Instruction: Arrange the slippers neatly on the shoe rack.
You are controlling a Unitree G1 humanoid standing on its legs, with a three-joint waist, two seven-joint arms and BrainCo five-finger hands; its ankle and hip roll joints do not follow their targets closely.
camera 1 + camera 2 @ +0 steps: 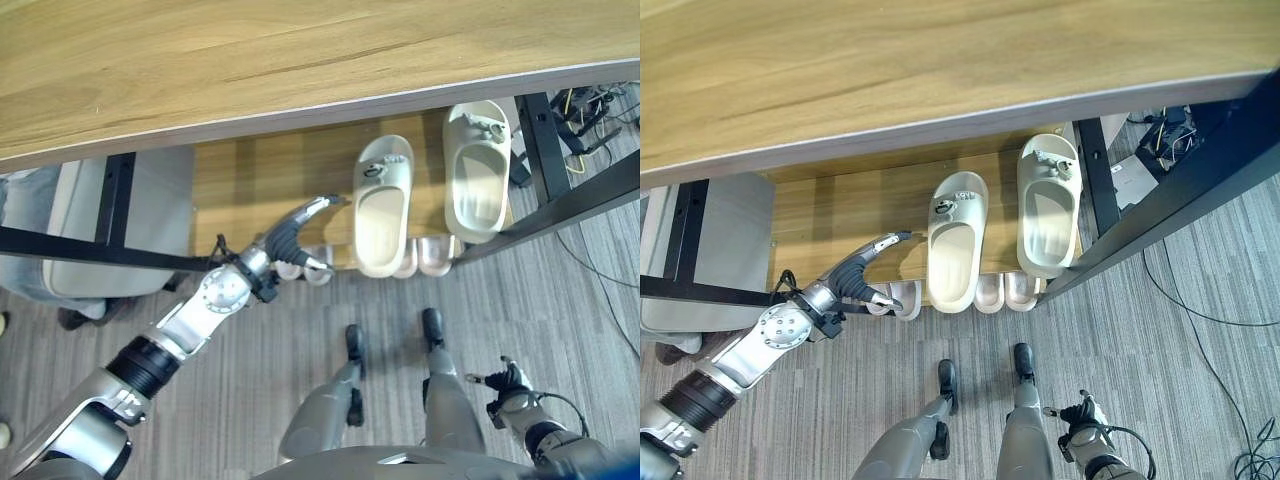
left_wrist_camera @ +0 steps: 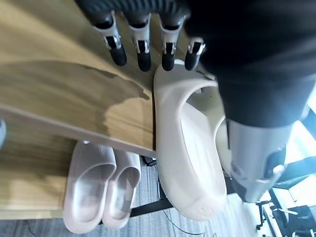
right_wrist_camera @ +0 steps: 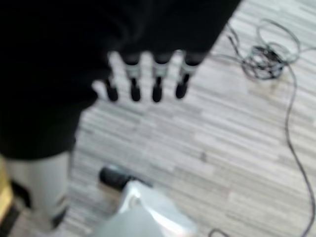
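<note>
Left robot hand [image 1: 290,245] hangs open and empty just beside the cream slipper [image 1: 380,210] on the shoe rack [image 1: 240,180], which looks light and squishy, so I'd grab its strap.

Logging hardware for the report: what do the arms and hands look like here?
Silver-grey arm segments with a black ribbed band and a round silver wrist joint. Left hand: dark ribbed cover, silver fingers with dark tips. Right hand: same build.

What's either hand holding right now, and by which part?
Nothing. The left hand is open beside the nearer cream slipper on the shoe rack, fingers straight. The right hand hangs open over the floor.
</note>
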